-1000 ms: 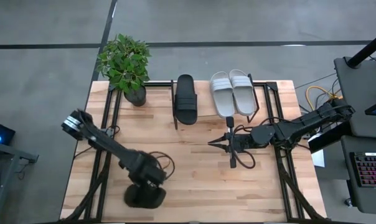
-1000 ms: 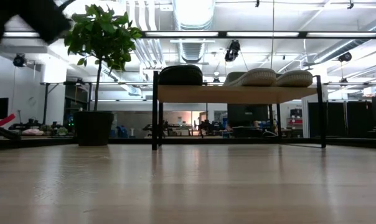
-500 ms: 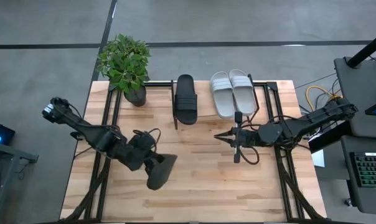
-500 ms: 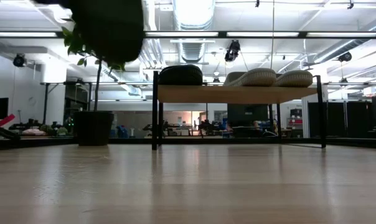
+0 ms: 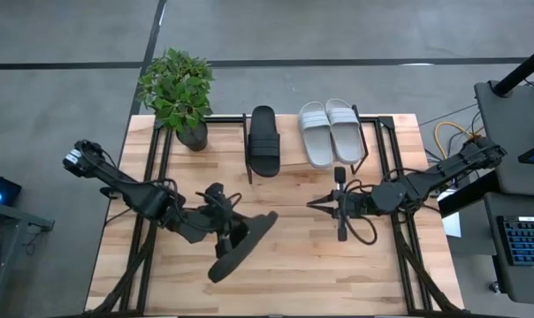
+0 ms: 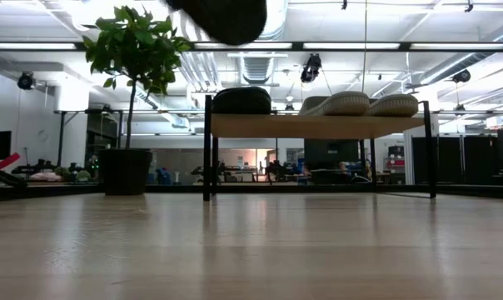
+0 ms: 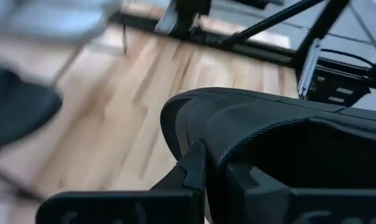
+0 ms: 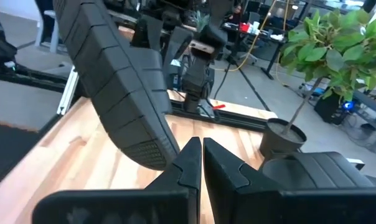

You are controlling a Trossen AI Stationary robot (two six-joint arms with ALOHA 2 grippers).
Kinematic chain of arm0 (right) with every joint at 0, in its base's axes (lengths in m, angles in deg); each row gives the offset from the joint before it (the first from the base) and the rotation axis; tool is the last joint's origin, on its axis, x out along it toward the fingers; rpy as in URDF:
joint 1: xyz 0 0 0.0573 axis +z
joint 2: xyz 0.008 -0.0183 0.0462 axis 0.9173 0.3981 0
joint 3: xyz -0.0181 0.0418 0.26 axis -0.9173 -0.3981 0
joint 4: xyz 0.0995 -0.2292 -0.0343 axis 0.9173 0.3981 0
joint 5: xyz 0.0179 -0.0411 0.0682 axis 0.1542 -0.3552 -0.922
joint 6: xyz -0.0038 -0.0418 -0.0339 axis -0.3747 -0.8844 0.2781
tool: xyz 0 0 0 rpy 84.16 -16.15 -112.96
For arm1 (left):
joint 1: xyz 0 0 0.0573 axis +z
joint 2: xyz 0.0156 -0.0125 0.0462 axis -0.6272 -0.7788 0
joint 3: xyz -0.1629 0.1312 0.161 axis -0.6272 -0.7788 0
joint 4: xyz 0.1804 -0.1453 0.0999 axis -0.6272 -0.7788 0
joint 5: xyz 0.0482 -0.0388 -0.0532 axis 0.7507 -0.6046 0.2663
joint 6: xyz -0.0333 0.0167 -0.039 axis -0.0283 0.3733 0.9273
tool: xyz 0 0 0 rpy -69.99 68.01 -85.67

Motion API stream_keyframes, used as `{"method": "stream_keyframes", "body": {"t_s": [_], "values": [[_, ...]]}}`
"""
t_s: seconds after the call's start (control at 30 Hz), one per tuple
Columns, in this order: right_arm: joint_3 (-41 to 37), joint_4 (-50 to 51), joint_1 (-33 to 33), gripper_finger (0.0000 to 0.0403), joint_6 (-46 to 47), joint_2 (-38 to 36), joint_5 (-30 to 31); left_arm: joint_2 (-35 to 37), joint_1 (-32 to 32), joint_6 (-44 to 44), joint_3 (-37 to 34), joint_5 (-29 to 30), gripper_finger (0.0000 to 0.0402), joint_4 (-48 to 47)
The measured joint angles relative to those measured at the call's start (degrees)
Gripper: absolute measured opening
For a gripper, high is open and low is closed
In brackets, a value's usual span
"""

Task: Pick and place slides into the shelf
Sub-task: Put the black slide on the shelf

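The black slide (image 5: 243,246) is held by the left gripper (image 5: 221,231) above the tabletop (image 5: 285,265), well in front of the shelf (image 5: 307,168). The jaws are clamped on the slide's edge — the left wrist view shows one finger (image 7: 191,171) pressed against its rim, and the slide hangs tilted, its toe end pointing toward the shelf. In the low view only its dark underside (image 6: 226,17) shows, at the upper edge, clear of the table surface.

Step in hand: transport. Judged from the layout, three slides already rest on the shelf: one black slide (image 5: 265,141) at the end nearest the potted plant (image 5: 177,88), and the grey-white pair (image 5: 331,132) at the other end. A gap remains between them, just beside the shelved black slide.

Next move: bring the held slide to the right gripper, which opens to take it and is then to carry it over the shelf's front edge, turn it parallel to its mate, level it and lower it into that gap — without brushing either neighbour.

The right gripper (image 5: 338,205) waits in front of the shelf, below the grey-white pair, jaws together and empty.

The slide is matte black, with a wide strap and a ribbed, textured sole (image 8: 113,87).
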Motion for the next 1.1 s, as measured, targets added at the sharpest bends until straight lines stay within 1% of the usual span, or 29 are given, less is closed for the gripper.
{"method": "stream_keyframes", "body": {"t_s": [0.17, 0.23, 0.3, 0.43, 0.57, 0.63, 0.7, 0.8, 0.93, 1.0, 1.1], "values": [[-0.02, -1.09, 0.18, 0.0009, 4.01, -0.28, -0.04, -0.06, -0.04, -17.69, -0.03, 1.67, 0.0000, 8.81], [0.00, -1.21, 0.30, 0.0009, 5.61, -0.78, -0.07, -0.06, -0.04, -26.31, 0.38, 1.91, 0.0000, 9.36], [-0.02, -1.26, 0.48, 0.0009, 7.19, -1.39, -0.13, -0.12, -0.11, -32.27, 0.39, 3.44, 0.0000, 10.81], [-0.02, -1.20, 0.58, 0.0009, 11.40, -2.96, -0.19, -0.22, -0.07, -46.90, -0.04, 4.91, 0.0000, 13.55], [-0.01, -1.24, 0.57, 0.0009, 15.19, -4.56, -0.19, -1.95, -0.09, -58.05, 0.38, 8.90, 0.0000, 14.70], [-0.02, -1.24, 0.57, 0.0009, 15.92, -5.24, -0.30, -2.95, -0.09, -62.95, 1.15, 9.88, 0.0000, 14.97], [-0.01, -1.26, 0.55, 0.0009, 15.85, -5.66, -2.04, -4.01, -0.07, -67.76, 1.82, 10.02, 0.0000, 15.42], [0.00, -1.25, 0.55, 0.0010, 13.11, -5.66, -7.04, -5.76, -0.04, -72.58, 2.97, 9.91, 0.0000, 16.62], [0.00, -1.29, 0.85, 0.0029, 5.29, -5.66, -14.63, -6.77, -0.11, -73.31, 5.16, 9.79, 0.0000, 16.95], [-0.01, -1.50, 1.49, 0.0045, 0.60, -5.66, -14.98, -6.72, -0.44, -74.46, 5.38, 9.59, 0.0000, 17.27], [0.00, -1.59, 2.24, 0.0075, -6.89, -5.70, -13.78, -6.46, -1.19, -75.02, 5.30, 9.31, 0.0000, 16.71]]}}
